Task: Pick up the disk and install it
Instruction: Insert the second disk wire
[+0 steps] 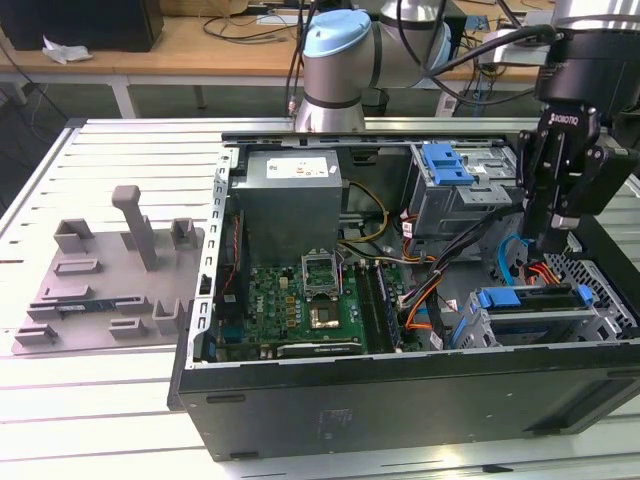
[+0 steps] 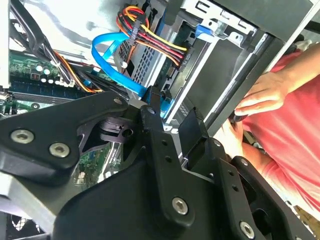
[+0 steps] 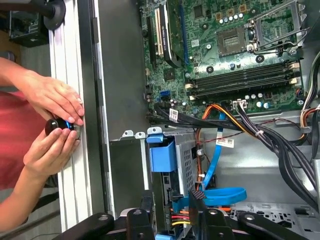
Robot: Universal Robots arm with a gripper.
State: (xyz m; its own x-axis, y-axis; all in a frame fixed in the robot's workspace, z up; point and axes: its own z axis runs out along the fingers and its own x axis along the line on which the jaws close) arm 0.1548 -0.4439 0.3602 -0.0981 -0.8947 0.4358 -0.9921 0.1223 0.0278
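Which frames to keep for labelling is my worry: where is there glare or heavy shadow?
Exterior view: even light, though the computer case is dark along its front wall. Second wrist view: the sheet metal is blown out white, the gripper dark. First wrist view: the motherboard is evenly lit, no glare.

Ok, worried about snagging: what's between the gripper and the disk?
In the exterior view, a blue cable and red-orange wires cross between the gripper and the disk.
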